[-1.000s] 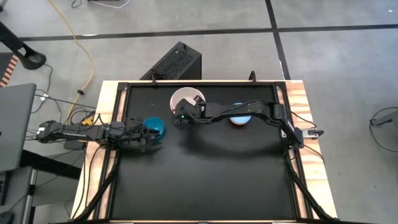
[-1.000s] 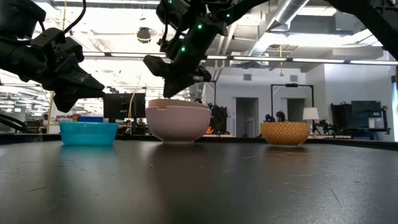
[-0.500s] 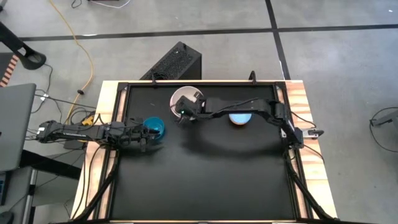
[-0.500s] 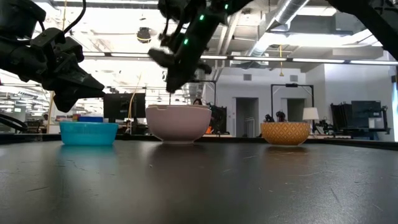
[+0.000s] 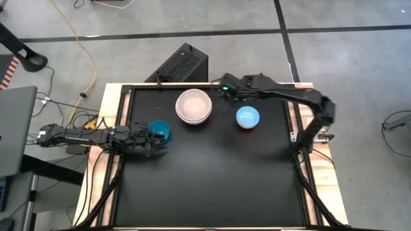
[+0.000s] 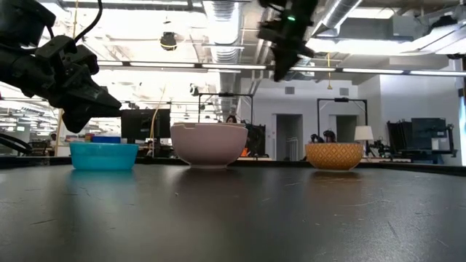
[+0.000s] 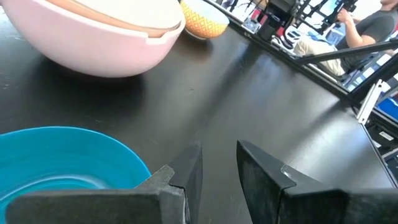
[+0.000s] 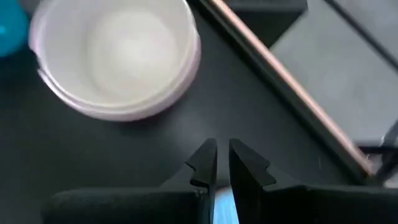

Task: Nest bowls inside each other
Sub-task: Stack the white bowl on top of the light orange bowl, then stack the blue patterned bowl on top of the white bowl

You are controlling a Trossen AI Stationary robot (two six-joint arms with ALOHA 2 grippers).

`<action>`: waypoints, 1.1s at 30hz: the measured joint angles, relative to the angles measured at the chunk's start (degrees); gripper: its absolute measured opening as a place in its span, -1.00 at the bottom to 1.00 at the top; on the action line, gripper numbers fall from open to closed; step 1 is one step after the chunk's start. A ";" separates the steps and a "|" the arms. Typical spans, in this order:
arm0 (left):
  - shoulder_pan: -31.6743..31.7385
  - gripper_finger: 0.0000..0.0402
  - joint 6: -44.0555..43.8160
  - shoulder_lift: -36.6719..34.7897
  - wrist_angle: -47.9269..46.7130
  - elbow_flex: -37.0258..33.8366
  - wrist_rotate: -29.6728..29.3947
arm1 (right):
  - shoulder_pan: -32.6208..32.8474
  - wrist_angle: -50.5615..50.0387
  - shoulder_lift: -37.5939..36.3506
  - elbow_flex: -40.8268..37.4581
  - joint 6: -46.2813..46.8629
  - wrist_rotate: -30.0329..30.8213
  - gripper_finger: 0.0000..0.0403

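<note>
A stack of larger bowls (image 5: 194, 106), pink outside and white inside, stands on its base at the far middle of the black table. A light blue bowl (image 5: 248, 118) with an orange outside (image 6: 333, 156) stands to its right. The teal bowl (image 5: 160, 130) stands at the left. My left gripper (image 7: 219, 165) hovers just beside and above the teal bowl's rim (image 7: 134, 163), open, with nothing between its fingers. My right gripper (image 5: 225, 90) hangs high over the far edge, between the stack and the light blue bowl. It points down, and its fingers (image 8: 222, 163) are a narrow gap apart and empty.
A wooden frame (image 5: 307, 102) borders the table's left and right sides. A black box (image 5: 183, 64) sits on the floor beyond the far edge. A laptop (image 5: 13, 128) lies off the left side. A person (image 7: 367, 25) sits in the room beyond.
My right gripper has left the stack's rim. It has risen and swung toward the table's right and far edges, mostly in the last half second. Its finger gap looks unchanged. The stack's inner bowl has settled lower; the other bowls stay where they were.
</note>
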 joint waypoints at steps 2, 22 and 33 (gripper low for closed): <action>-0.01 -0.56 0.00 -0.04 0.02 0.00 -0.05 | -1.64 3.17 -5.05 -7.84 2.12 -1.54 -0.71; -0.01 -0.56 -1.13 -0.04 0.22 0.00 -1.40 | -6.50 7.68 -23.89 -41.19 17.97 -7.15 -0.15; -0.01 -0.56 -1.62 -0.04 0.26 0.00 -1.43 | -12.54 14.27 -17.63 -47.47 16.75 -9.46 0.16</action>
